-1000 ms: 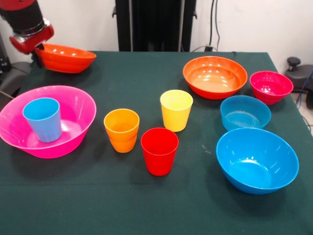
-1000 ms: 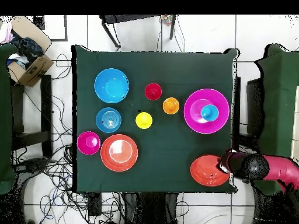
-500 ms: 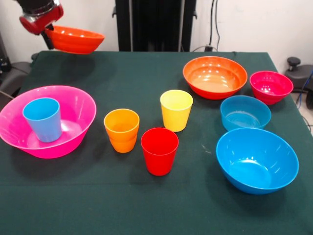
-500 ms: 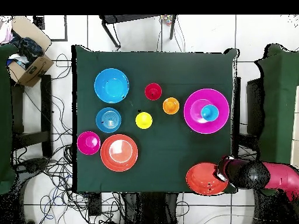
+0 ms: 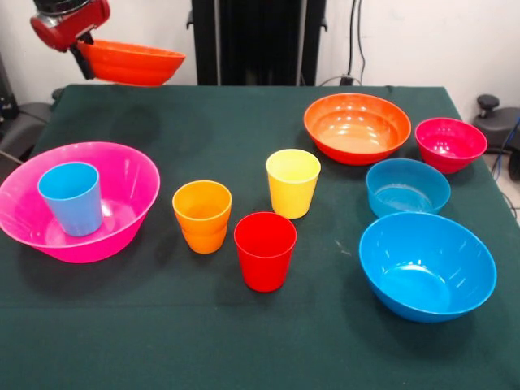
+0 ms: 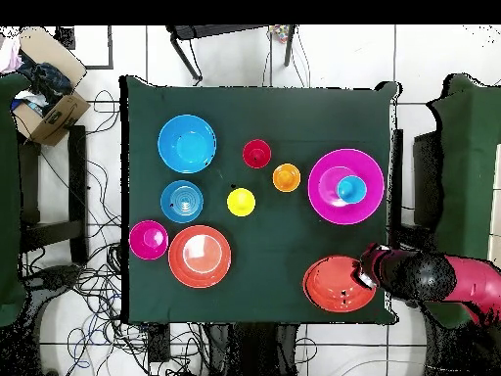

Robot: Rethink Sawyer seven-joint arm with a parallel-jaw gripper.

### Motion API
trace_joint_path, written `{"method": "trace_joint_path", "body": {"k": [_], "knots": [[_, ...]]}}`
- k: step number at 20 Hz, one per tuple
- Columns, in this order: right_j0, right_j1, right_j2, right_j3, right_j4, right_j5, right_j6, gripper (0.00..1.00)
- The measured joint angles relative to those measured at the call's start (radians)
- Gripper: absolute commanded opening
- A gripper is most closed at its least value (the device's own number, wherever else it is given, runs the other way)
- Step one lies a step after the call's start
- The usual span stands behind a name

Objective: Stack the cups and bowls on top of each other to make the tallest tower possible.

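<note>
The tool point(image 5: 81, 50) is closed on the rim of one orange-red bowl point(image 5: 132, 63) and holds it in the air, above the far left corner of the desk point(image 5: 244, 341) in the front view. The bowl hangs almost level, its free side perhaps a little lower. In the overhead view it is over the desk edge nearest the robot, below the pink bowl point(image 6: 345, 186).

The other things rest on the desk. The pink bowl has the light blue cup point(image 5: 71, 197) upright inside it. The orange cup point(image 5: 202, 215), yellow cup point(image 5: 292, 182) and red cup point(image 5: 265, 250) stand close together in the middle, openings up. The second orange-red bowl point(image 5: 357, 127), the magenta bowl point(image 5: 450, 144), the small blue bowl point(image 5: 407, 186) and the large blue bowl point(image 5: 427, 265) are grouped at the other side. No tower is built yet.

I judge these pieces to be light, stiff plastic with a glossy, slippery surface. A bowl pinched at one point of the rim can swing or slip, so slow motion seems wise. The rim is the only practical place to take a bowl; a cup can be held by its wall near the top. A wide bowl probably makes a good base, and a cup set on a curved glossy bottom may slide.
</note>
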Motion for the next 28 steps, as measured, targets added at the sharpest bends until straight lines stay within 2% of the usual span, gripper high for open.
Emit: {"method": "trace_joint_path", "body": {"k": [5,12,22,28], "knots": [[0.048,0.000,0.002,-0.047,0.036,0.000,0.000,0.00],[0.081,0.001,0.002,-0.123,0.071,0.037,0.000,0.00],[0.088,0.019,0.005,-0.253,0.119,0.174,0.000,0.00],[0.092,0.028,0.008,-0.276,0.126,0.178,0.000,0.00]]}}
